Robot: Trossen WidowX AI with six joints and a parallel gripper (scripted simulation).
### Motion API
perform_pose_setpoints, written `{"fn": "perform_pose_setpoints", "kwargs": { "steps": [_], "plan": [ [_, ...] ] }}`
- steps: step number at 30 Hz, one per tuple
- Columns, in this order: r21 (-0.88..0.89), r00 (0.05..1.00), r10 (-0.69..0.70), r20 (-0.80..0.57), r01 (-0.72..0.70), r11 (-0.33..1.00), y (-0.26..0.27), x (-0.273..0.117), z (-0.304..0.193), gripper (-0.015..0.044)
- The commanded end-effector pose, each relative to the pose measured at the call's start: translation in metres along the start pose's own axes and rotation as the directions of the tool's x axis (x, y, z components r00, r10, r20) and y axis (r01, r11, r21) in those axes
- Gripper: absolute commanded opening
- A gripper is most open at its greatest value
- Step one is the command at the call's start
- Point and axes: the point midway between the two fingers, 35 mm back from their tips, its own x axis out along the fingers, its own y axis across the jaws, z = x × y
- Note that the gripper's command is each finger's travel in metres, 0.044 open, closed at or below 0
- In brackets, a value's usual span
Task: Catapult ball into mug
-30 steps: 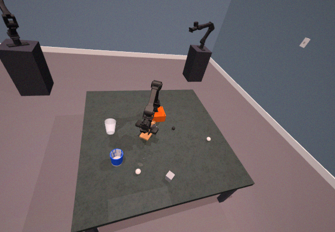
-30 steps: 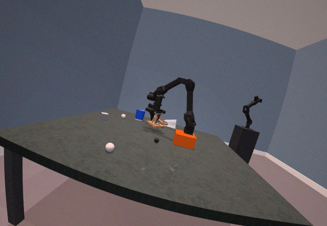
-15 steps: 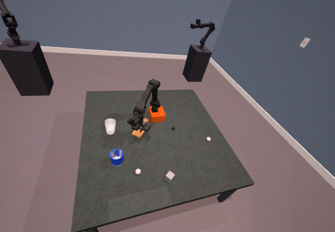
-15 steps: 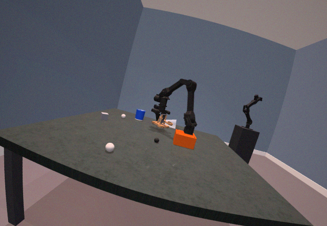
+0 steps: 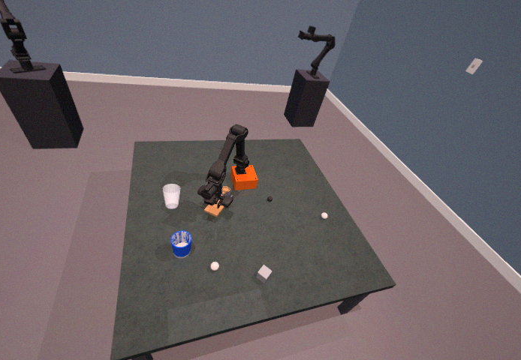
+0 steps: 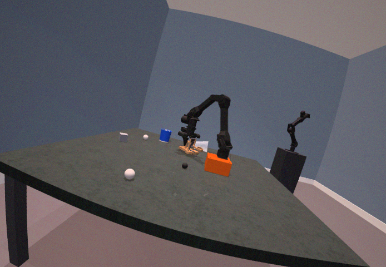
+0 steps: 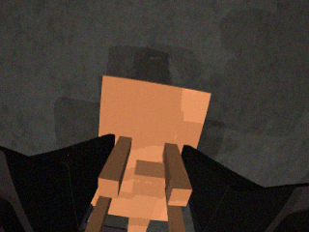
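The orange-tan catapult (image 5: 214,209) (image 6: 188,151) (image 7: 145,111) is upright at or just above the table, its cup end toward the arm's base. My gripper (image 5: 220,202) (image 6: 189,142) (image 7: 149,146) points down and is shut on its upright side posts. No ball shows in its cup, which is small and partly hidden. The blue mug (image 5: 181,249) (image 6: 165,136) stands upright, beyond the catapult's flat end and to the left in the top view. One white ball (image 5: 214,265) (image 6: 145,137) lies near the mug, another white ball (image 5: 323,215) (image 6: 129,173) lies far right. A small black ball (image 5: 269,198) (image 6: 184,165) lies near the arm's base.
A whitish ribbed cup (image 5: 171,196) (image 6: 203,146) stands left of the catapult in the top view. A grey cube (image 5: 264,272) (image 6: 123,137) lies near the front edge. The arm stands on an orange box (image 5: 245,184) (image 6: 217,165). Two other arms stand on pedestals off the table.
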Motion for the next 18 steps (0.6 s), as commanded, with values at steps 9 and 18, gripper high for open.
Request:
{"fn": "perform_pose_setpoints", "kwargs": {
  "steps": [9,18],
  "plan": [
    [-0.004,1.0,0.005,0.001,-0.005,1.0,0.0,0.019,0.0,0.0],
    [0.0,1.0,0.0,0.0,0.0,1.0,0.0,0.016,0.0,0.0053]
  ]
}}
